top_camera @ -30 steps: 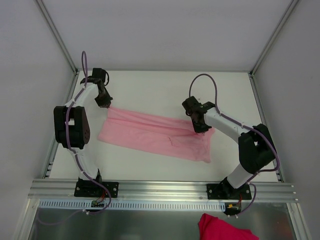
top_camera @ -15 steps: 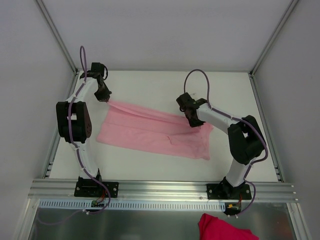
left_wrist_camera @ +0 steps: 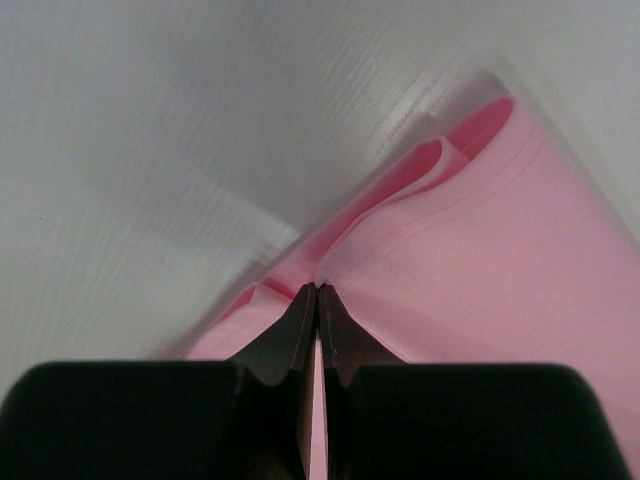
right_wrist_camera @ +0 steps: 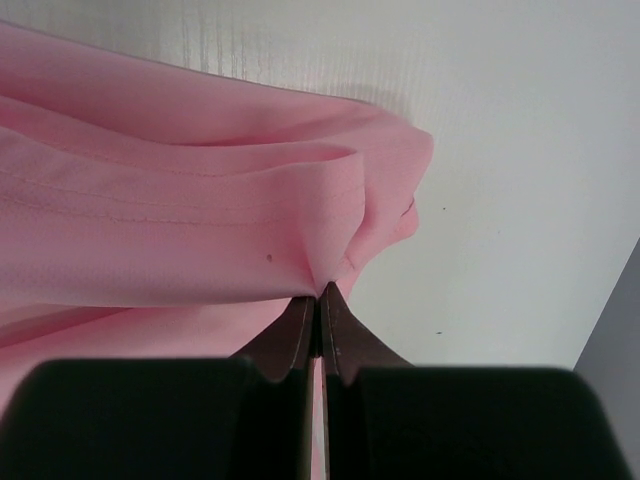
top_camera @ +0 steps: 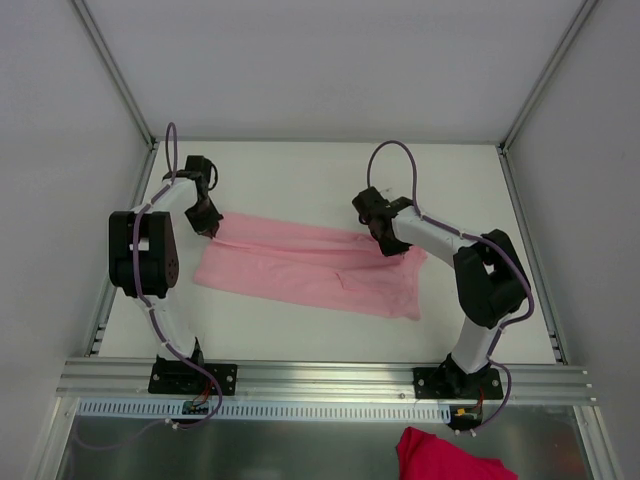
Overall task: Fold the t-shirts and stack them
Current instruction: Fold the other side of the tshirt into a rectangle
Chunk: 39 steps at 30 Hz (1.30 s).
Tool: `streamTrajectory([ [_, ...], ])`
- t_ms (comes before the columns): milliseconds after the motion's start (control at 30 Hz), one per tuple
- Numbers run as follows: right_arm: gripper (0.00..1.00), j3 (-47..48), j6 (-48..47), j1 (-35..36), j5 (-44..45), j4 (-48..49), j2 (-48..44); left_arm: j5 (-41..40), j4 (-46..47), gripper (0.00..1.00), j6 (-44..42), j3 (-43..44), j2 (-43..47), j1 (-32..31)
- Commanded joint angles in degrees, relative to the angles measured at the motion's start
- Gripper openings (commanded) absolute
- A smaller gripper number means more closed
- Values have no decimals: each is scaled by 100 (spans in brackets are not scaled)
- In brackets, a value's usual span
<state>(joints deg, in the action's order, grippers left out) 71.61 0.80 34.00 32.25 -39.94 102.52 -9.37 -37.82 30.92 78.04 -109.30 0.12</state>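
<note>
Bright, even light from above fills the overhead view; the white table is nearly washed out; only faint, soft shadows lie beside the left arm and right arm. In the left wrist view the far table is hazy and streaked with glare; the dark fingers near the lens are blurred. In the right wrist view the t-shirt stitching is crisp; the finger bases are a black blur.

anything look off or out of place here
One thing: a crumpled magenta cloth lies off the table, below its near rail, toward the right. On the table the pale-pink t-shirt lies slanted, pinched short of its far edge by the left gripper and right gripper.
</note>
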Motion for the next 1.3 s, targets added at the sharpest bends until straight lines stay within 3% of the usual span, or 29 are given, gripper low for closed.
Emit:
streamTrajectory([
  [0, 1, 63, -18, -25, 28, -408, 127, -241, 153, 0, -59, -122, 462, 85],
  [333, 2, -34, 105, -25, -632, -479, 198, -92, -58, 1, -103, 0, 286, 93],
  [367, 7, -16, 79, -25, -615, -505, 207, -83, -58, 16, -112, 9, 277, 93],
  [400, 28, 10, 44, -25, -606, -540, 216, -74, -58, 27, -103, -8, 286, 93],
  [433, 34, 19, 35, -25, -571, -558, 242, -74, -58, 41, -77, -17, 295, 102],
  [467, 47, 19, 26, -25, -562, -567, 233, -74, -58, 62, -68, -17, 312, 94],
  [500, 55, -16, 17, -25, -536, -558, 225, -48, -67, 71, -42, 0, 330, 93],
  [567, 70, -51, 26, -25, -509, -550, 190, -13, -85, 73, -16, 62, 347, 94],
  [667, 73, -139, 43, -25, -492, -497, 102, 163, 29, 72, 20, 97, 435, 93],
  [900, 73, 89, 35, -25, -360, -550, 93, 427, 29, 66, 37, 466, 304, 102],
  [1033, 70, 352, -9, -25, -141, -567, 66, 506, 91, 47, 37, 580, 286, 85],
  [1133, 66, 572, -36, -25, -79, -698, 128, 646, 109, 44, 72, 712, 216, 85],
  [1267, 68, 958, -36, -42, -184, -804, -21, 831, 161, 43, 143, 853, 49, 50],
])
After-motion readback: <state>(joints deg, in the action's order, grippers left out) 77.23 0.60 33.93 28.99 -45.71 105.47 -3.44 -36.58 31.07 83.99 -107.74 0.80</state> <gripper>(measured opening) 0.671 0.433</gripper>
